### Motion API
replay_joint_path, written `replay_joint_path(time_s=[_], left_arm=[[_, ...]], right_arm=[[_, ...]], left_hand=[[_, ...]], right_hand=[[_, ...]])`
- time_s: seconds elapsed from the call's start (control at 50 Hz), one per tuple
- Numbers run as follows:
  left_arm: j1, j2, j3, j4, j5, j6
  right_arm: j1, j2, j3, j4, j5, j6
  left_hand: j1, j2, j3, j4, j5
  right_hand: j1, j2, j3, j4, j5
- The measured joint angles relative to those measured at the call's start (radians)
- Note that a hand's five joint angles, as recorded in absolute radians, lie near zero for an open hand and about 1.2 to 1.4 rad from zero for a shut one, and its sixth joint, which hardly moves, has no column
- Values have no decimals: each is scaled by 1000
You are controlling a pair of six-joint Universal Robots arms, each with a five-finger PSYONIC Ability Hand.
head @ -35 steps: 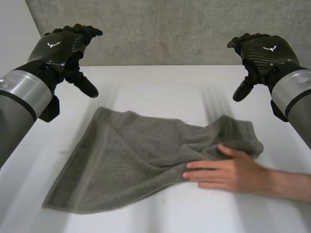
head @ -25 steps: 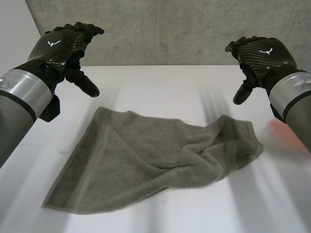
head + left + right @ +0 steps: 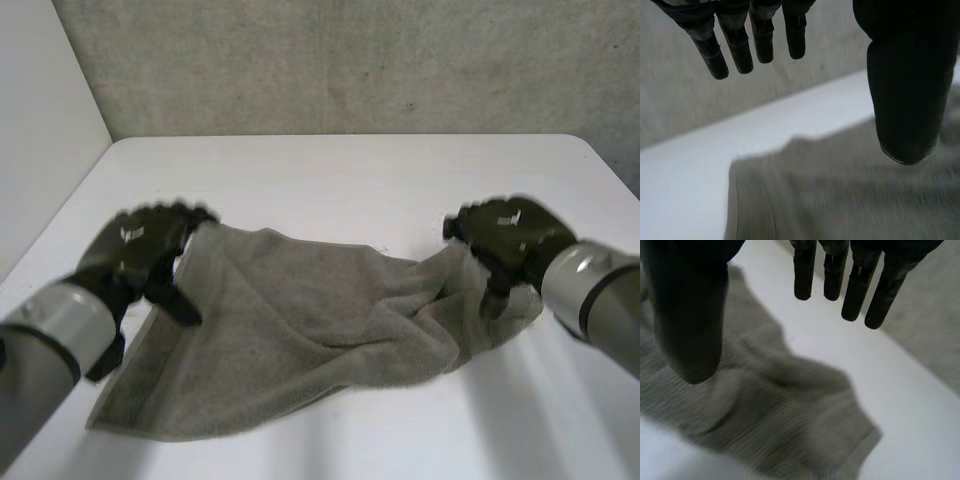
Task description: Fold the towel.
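**Both hands spread wide above the two ends of the towel**

Nearest you, the grey-green towel (image 3: 300, 330) lies on the white table (image 3: 350, 170). Its near corner sits back behind the left hand (image 3: 140, 255), toward the robot. From that corner a woven band (image 3: 150, 370) runs along the towel's edge up to the far corner, which is where the left hand hovers.

In the left wrist view the fingers (image 3: 740, 45) hang straight and slightly parted, with the thumb well apart from them and nothing between. The towel (image 3: 840, 190) lies under the thumb and palm, with bare table (image 3: 685, 175) just beside its corner. You cannot tell whether the hand touches the cloth.

Between the two hands the towel lies mostly flat, with creases gathering toward the right hand (image 3: 505, 235). That hand sits over the opposite end, where the cloth is bunched and lapped over itself.

In the right wrist view the fingers (image 3: 855, 285) are likewise straight and held clear of the thumb, gripping nothing. The rumpled end of the towel (image 3: 770, 405) lies beneath the palm and thumb, with bare table (image 3: 900, 390) beyond the fingertips.

A pale mark (image 3: 130, 233) shows on the back of each hand, too blurred for you to read. Beyond both hands the table runs on to a grey concrete wall (image 3: 350, 60).
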Motion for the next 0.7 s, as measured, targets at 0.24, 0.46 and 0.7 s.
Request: replay_joint_path(time_s=[0.24,0.46,0.7], left_arm=[[58,-20,-262,105,7,122],[31,-97,-307,187,7,123],[13,-177,-305,210,6,117]], right_arm=[[-56,49,222,-97,-94,24],[-53,107,332,-348,-110,88],[-46,161,367,-513,-104,122]], left_hand=[[26,27,27,26,27],[67,67,66,65,66],[91,91,91,92,90]], right_hand=[[105,119,113,116,107],[361,378,359,362,346],[495,515,493,496,484]])
